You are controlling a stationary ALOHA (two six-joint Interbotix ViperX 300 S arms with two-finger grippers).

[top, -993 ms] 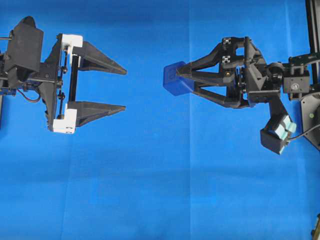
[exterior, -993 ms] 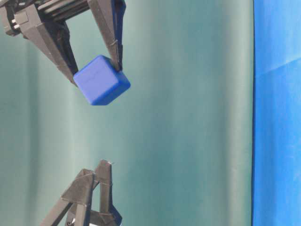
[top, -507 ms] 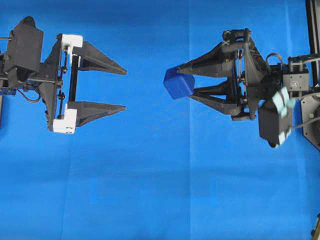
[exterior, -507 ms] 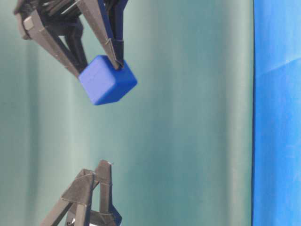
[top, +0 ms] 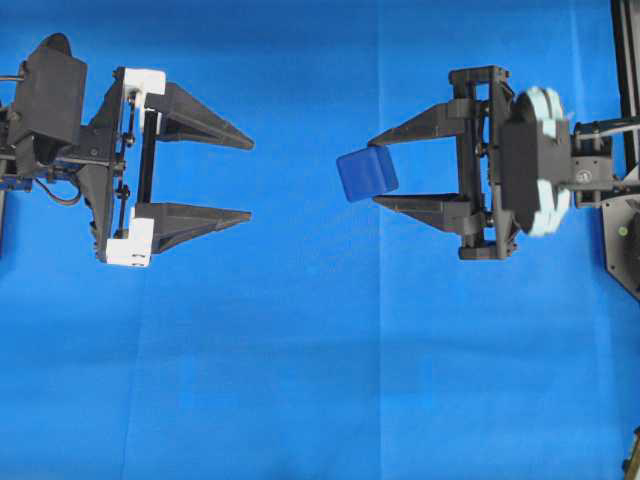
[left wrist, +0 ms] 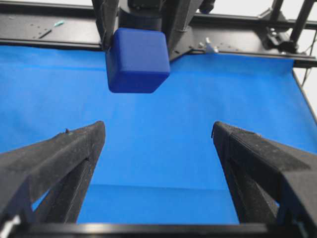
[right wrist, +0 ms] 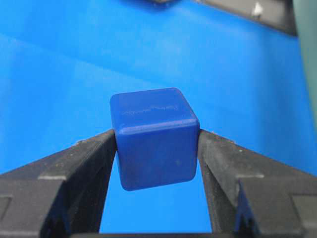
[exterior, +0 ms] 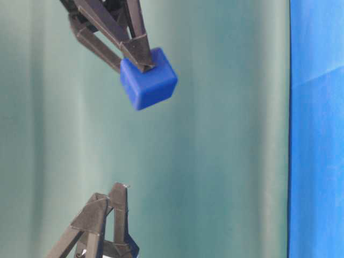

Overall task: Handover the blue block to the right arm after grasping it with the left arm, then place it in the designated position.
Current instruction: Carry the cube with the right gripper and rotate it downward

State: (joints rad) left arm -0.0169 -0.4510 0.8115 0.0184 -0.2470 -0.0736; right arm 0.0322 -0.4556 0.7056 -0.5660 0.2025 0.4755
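The blue block (top: 367, 174) is a small dark-blue cube held in the air between the tips of my right gripper (top: 372, 170), which is shut on it. In the right wrist view the blue block (right wrist: 154, 136) sits pinched between both black fingers, a faint embossed mark on its top face. The left arm's gripper (top: 250, 180) stands wide open at the left, its fingers empty and well apart from the block. From the left wrist view the blue block (left wrist: 137, 60) hangs ahead, above the gap between my open fingers. At table level the blue block (exterior: 149, 78) hangs across from the left fingers (exterior: 102, 217), at about the same height.
A blue cloth (top: 320, 380) covers the whole table. The black frame and base of the right arm (top: 625, 240) stand at the right edge. A black rail (left wrist: 49, 29) runs along the far side in the left wrist view.
My right wrist has rolled, turning the held block, and the gripper has shifted slightly right and downward in the overhead view. The left arm has stayed still and open.
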